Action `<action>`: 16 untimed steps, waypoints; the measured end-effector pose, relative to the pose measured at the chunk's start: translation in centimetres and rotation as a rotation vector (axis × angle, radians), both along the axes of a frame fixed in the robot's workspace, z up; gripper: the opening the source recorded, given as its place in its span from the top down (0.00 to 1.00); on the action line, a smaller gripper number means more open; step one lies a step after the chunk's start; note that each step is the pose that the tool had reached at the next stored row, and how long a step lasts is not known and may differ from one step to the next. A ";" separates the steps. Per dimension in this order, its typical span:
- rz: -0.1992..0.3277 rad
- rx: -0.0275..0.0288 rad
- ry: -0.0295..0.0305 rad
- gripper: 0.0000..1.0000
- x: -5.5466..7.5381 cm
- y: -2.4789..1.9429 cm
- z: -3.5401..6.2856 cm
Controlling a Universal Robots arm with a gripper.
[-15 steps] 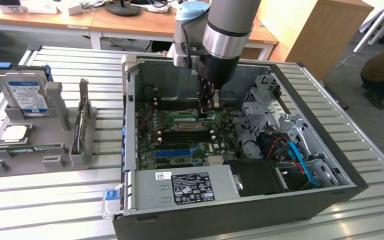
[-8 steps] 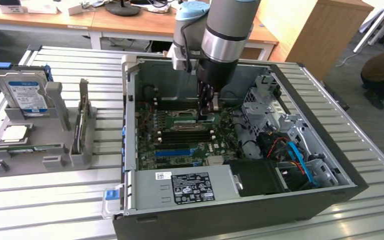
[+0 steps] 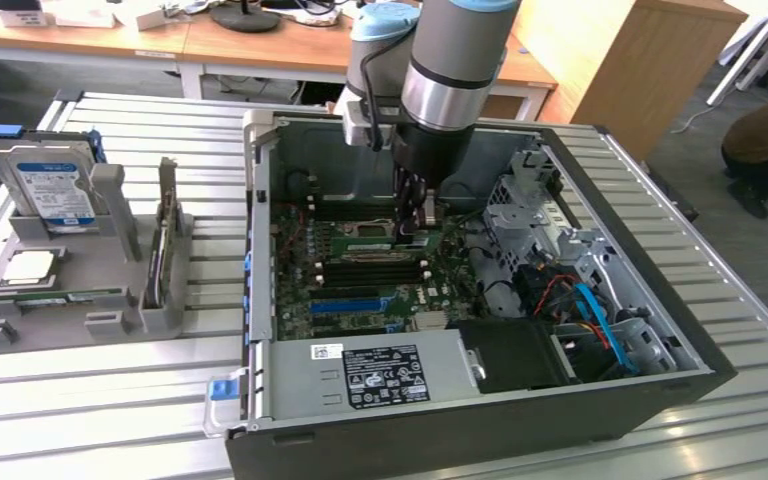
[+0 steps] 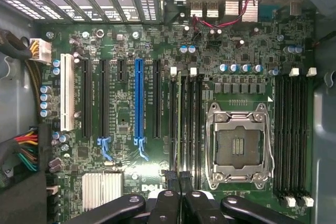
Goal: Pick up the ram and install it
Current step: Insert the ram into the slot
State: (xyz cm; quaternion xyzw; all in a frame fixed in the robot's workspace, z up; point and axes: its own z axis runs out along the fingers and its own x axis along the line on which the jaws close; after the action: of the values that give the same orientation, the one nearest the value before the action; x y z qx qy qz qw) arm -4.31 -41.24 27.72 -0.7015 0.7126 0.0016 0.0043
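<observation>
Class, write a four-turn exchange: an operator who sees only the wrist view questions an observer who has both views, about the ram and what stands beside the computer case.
Operator: My wrist view gives the ram edge-on in the shut gripper. Is it upright?
Observer: Yes. It stands on its long edge at the memory slots, its green face and white label showing in the exterior view.
Operator: What stands beside the case?
Observer: A grey holder on the exterior view's left, carrying a hard drive upright.
</observation>
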 end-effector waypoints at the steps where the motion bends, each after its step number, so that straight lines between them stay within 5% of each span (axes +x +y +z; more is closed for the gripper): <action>1: 0.000 0.0000 -0.0001 0.88 0.0 0.00 0.00; 16: 0.000 0.0005 -0.0007 0.88 -0.2 -0.05 -0.10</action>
State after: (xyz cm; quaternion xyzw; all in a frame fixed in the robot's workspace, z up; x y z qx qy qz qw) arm -4.51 -41.29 27.62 -0.7015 0.7127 0.0015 0.0047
